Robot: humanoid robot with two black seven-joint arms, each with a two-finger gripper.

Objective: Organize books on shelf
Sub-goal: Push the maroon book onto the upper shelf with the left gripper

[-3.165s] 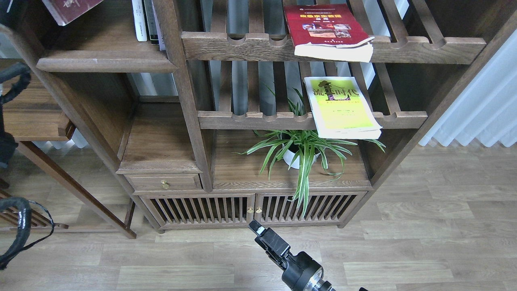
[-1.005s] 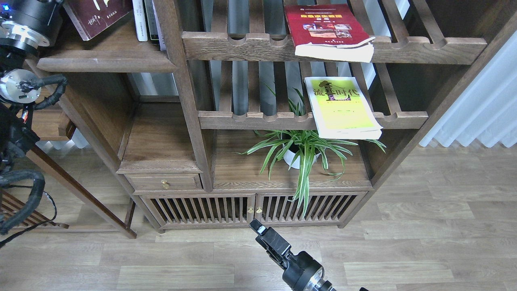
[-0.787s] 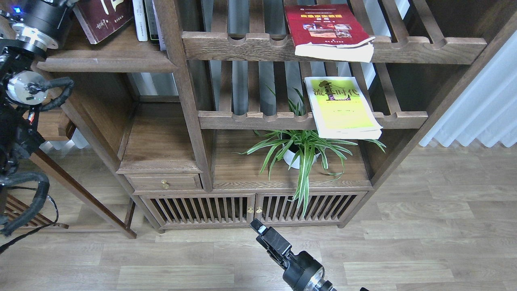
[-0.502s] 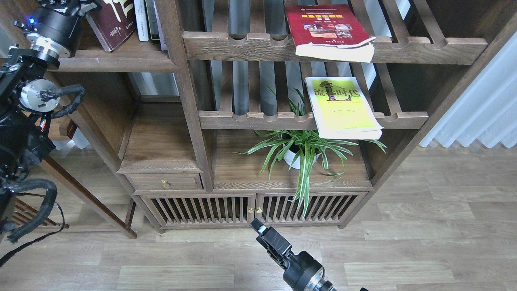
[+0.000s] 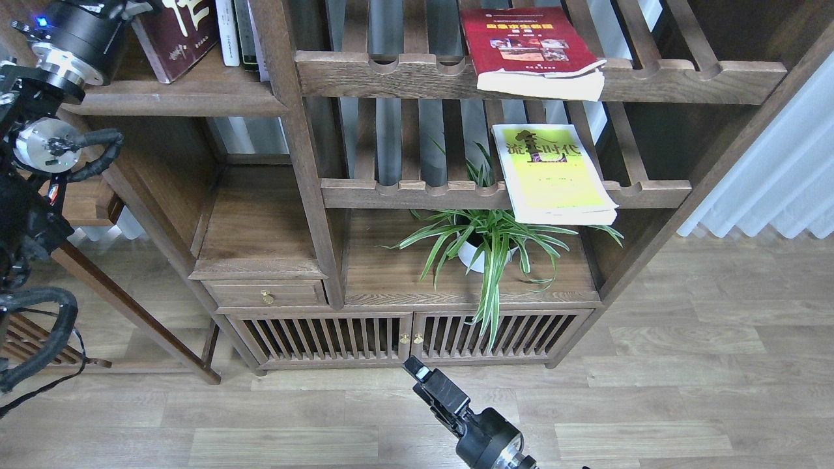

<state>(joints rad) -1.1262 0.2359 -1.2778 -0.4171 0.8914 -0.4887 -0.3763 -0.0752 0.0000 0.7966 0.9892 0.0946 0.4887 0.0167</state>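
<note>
Maroon book (image 5: 179, 36), tilted on the shelf (image 5: 176, 104) at eleven o'clock, is presumably held by the left gripper (image 5: 127, 8); jaw states cannot be told. Toppling is risked on release. Right gripper (image 5: 417, 370) at six o'clock.

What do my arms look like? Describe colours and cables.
Left arm: black, with silver disc-shaped joint caps, a blue light, and black ribbed cable loops. Right arm: black, round wrist with a silver ring; boxy black right gripper with a pale patch at its tip.
</note>
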